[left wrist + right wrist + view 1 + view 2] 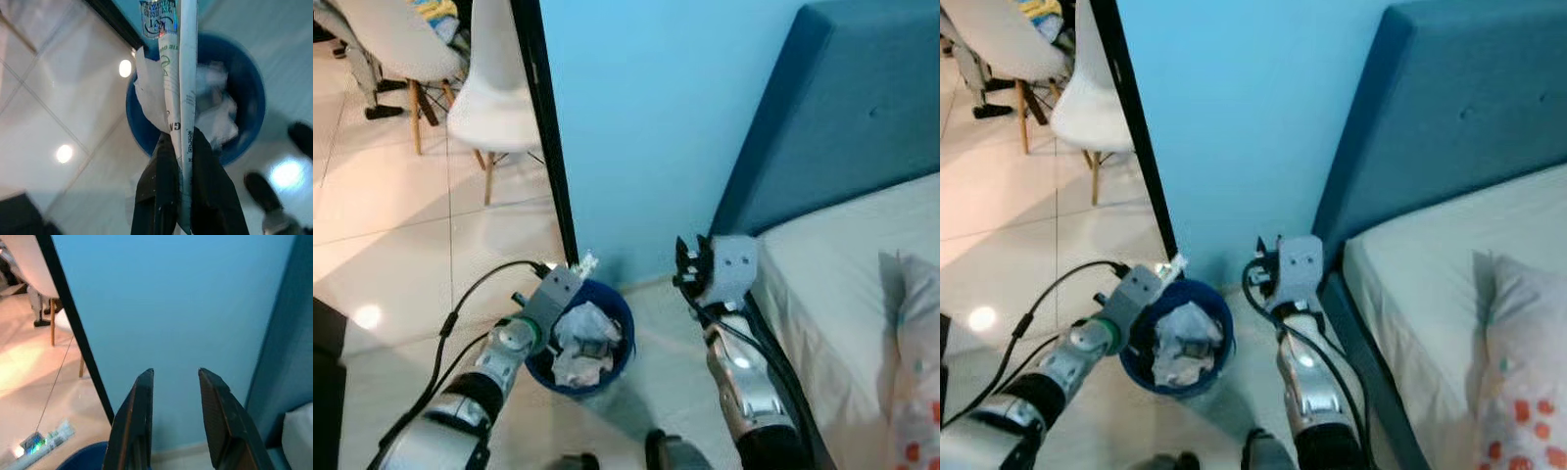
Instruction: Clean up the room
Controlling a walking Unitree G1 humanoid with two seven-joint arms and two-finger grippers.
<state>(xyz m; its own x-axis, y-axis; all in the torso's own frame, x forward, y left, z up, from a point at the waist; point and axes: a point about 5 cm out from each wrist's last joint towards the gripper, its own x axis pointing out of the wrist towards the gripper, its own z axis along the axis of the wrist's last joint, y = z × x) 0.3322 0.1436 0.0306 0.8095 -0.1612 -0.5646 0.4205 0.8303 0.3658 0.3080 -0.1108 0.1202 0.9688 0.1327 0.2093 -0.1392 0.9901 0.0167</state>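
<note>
A blue waste bin (625, 315) stuffed with crumpled white paper (585, 341) stands on the tiled floor against the blue wall. My left gripper (178, 142) is shut on a long flat white wrapper (181, 88) with green print and a shiny label. It holds the wrapper over the bin's rim (252, 93). The wrapper's tip (586, 262) sticks up beside the bin. My right gripper (690, 257) is raised to the right of the bin, near the bed corner. It is open and holds nothing, and its fingers (137, 421) point at the wall.
A black door frame (548, 147) runs down to the bin's left. White chairs (499, 93) stand beyond it on pale tiles. The bed (847, 294), with a blue headboard (842, 117) and a pillow (915, 392), lies close on the right. A dark object (325, 382) sits at far left.
</note>
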